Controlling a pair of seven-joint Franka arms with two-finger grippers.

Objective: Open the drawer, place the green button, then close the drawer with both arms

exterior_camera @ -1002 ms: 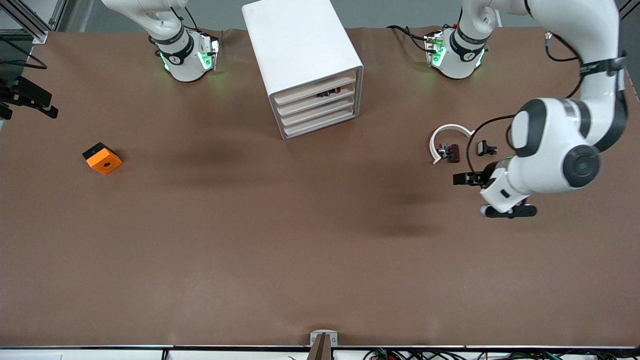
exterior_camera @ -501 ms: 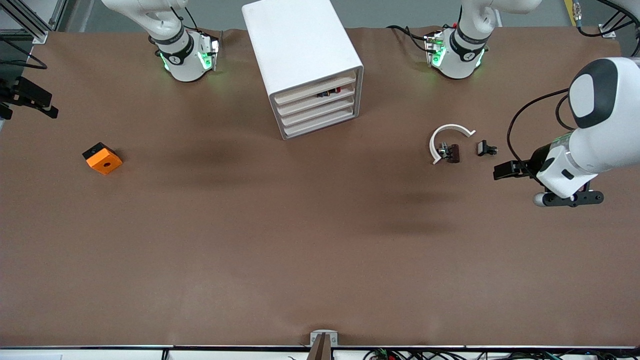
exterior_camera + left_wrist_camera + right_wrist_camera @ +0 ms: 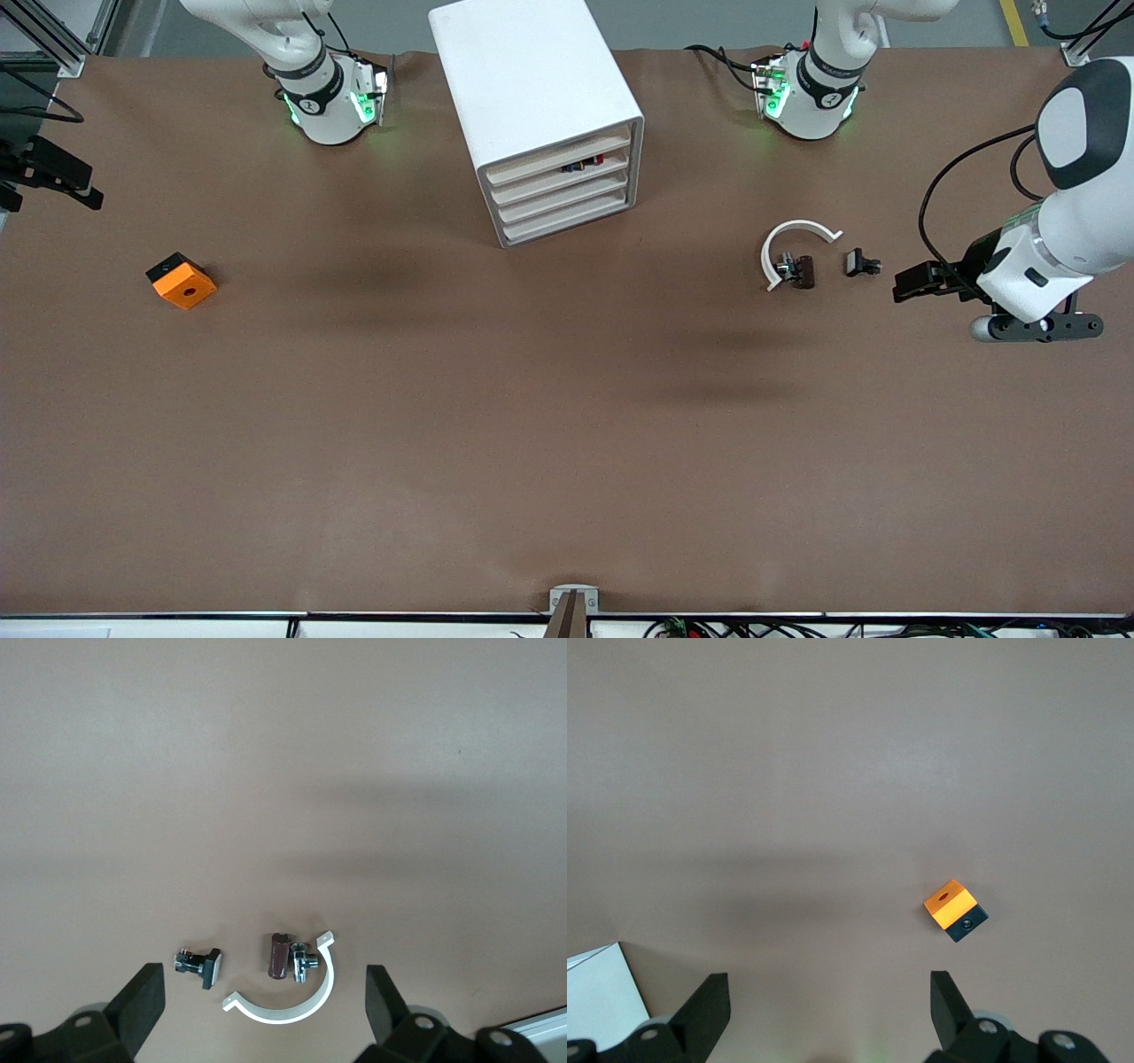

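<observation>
The white cabinet (image 3: 532, 71) stands at the table's middle between the arm bases, and all four drawers (image 3: 560, 182) are pushed in. A small dark and red part (image 3: 580, 164) shows in the slot above the second drawer front; I cannot tell whether it is the button, and no green cap shows. My left gripper (image 3: 917, 283) hangs open and empty over the left arm's end of the table, beside the clip parts; it also shows in the left wrist view (image 3: 263, 997). My right gripper (image 3: 830, 997) is open and empty, at the left edge of the front view.
A white curved strip (image 3: 797, 229) lies round a brown and metal part (image 3: 802, 270), with a black clip part (image 3: 859, 262) beside it; the left wrist view shows them too (image 3: 292, 1005). An orange block (image 3: 182, 281) lies toward the right arm's end.
My left arm has swung out toward its own end of the table, away from the clip parts, with the gripper still open. The cabinet and the parts have not moved.
</observation>
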